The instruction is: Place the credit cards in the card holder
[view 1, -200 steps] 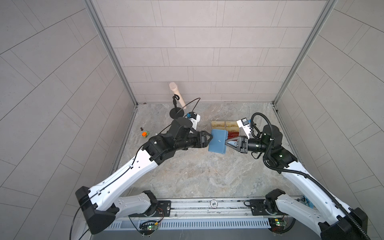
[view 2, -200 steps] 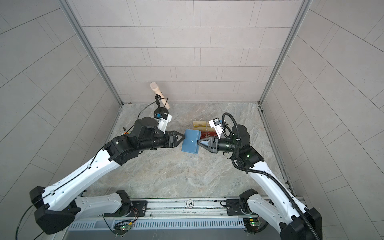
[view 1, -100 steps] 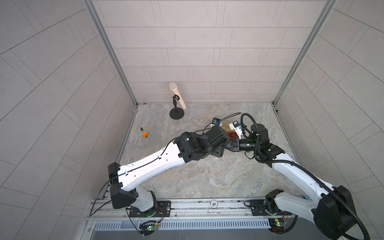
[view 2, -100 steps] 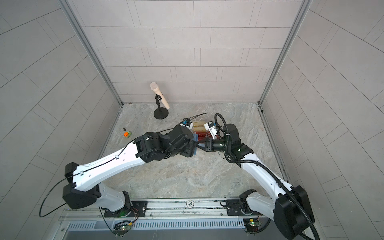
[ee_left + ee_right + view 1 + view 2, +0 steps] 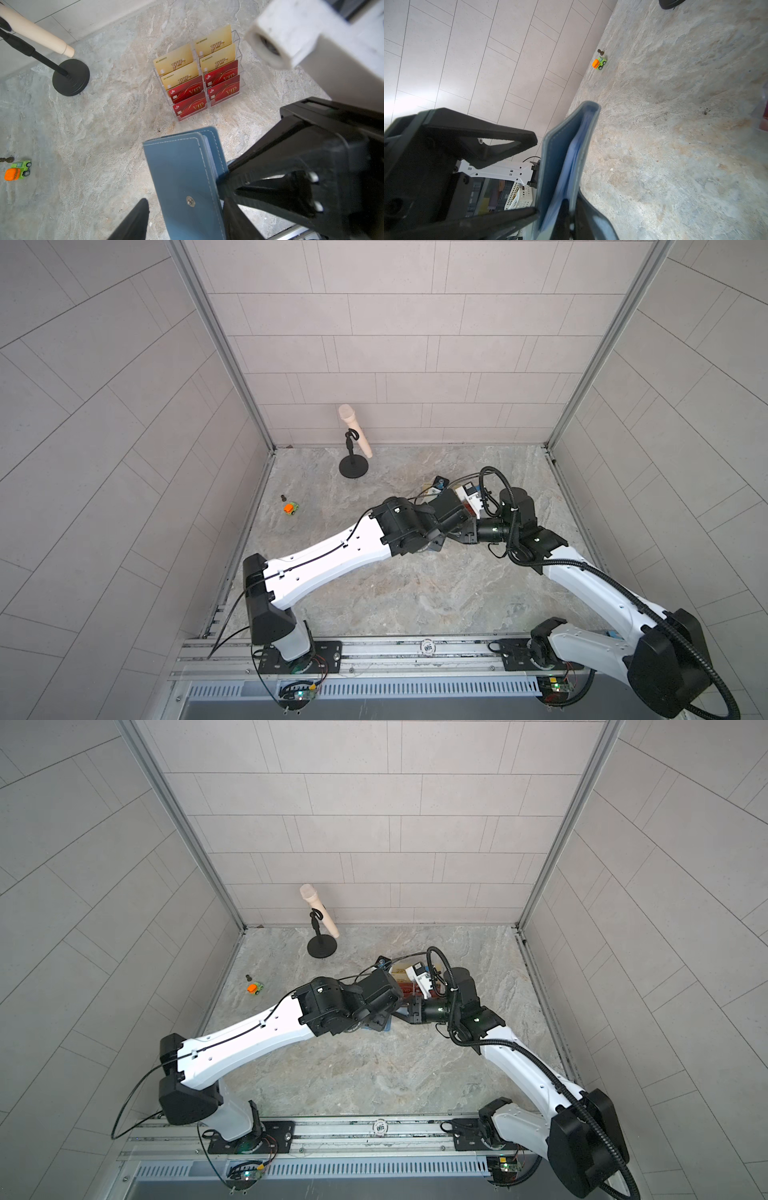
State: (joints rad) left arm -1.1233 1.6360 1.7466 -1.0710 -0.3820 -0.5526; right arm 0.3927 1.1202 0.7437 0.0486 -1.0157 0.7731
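The two arms meet over the middle of the marbled tabletop (image 5: 415,593); between them the slate-blue card holder (image 5: 182,176) is held up edgewise, its covers nearly together, with the clear sleeves showing between them and the snap stud showing on its outer face. The right hand (image 5: 221,182) has its jaws pressed together on the holder's open edge, pinching it. The left hand (image 5: 533,175) is spread, one finger (image 5: 135,222) standing just clear of the cover, so it straddles the holder without clamping it. In both top views the wrists hide nearly all of it, and only a sliver of blue peeks out in a top view. The red credit cards (image 5: 190,107) sit in the front two tiers of a clear acrylic stand (image 5: 241,49), just beyond the holder, with pale gold cards (image 5: 173,61) in the tiers behind. Well off to the side stand a microphone on its stand (image 5: 355,433) and a small orange-and-green toy truck (image 5: 291,509).
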